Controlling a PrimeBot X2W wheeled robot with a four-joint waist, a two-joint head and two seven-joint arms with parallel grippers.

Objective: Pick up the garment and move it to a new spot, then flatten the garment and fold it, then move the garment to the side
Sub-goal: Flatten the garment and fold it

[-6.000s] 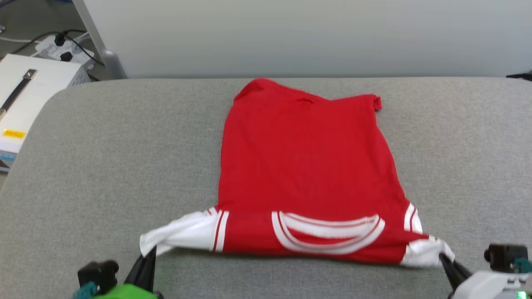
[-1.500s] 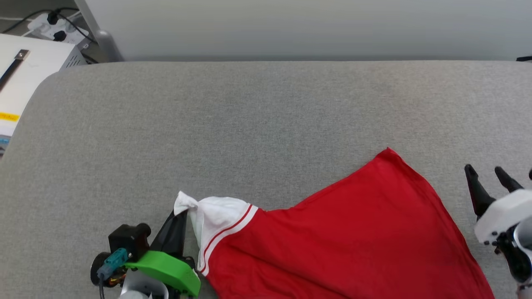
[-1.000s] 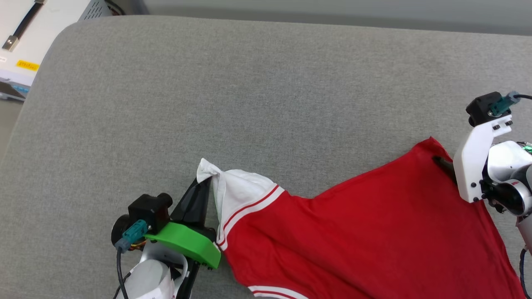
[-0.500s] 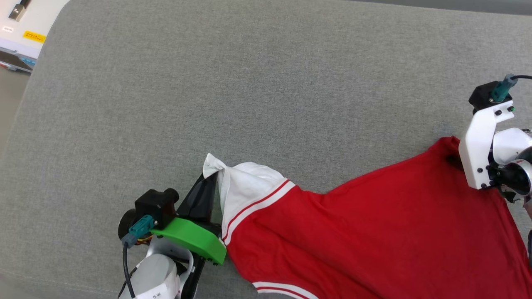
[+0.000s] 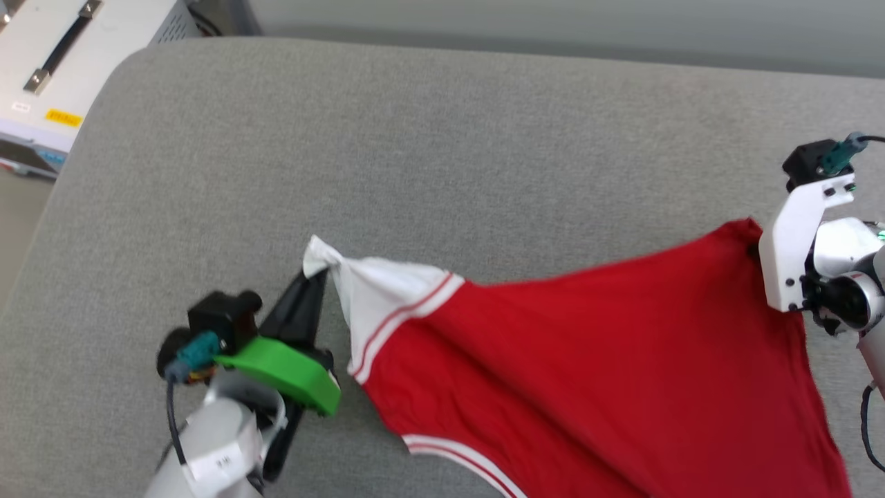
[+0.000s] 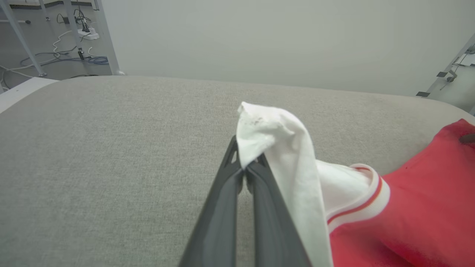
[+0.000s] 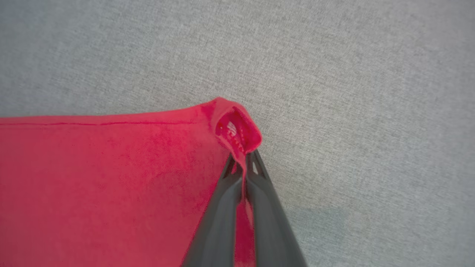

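Garment (image 5: 588,360) first: it is a red shirt with a white sleeve (image 5: 377,297), and the sleeve has red and white stripes at its edge. It is on a big grey cushion (image 5: 415,159), in the near right part of the head view. It is pulled out between the two grippers, so its far edge runs almost straight from one to the other.

The left gripper (image 5: 312,277) has its two dark fingers pressed together on the tip of the white sleeve. In the left wrist view the white cloth sticks up above the fingertips (image 6: 237,174) and hangs down on their right side.

The right gripper (image 7: 245,165) is pinched tight on a red corner of the garment. A little curl of red cloth pokes out just past its tips.

The rest of the shirt spreads toward the bottom of the head view with soft wrinkles, and a striped band (image 5: 456,460) shows at its low edge. I cannot tell if the middle of the shirt touches the cushion.

A white box (image 5: 62,76) with a black handle stands off the cushion at the far left. Cables (image 6: 74,55) lie on the floor behind.
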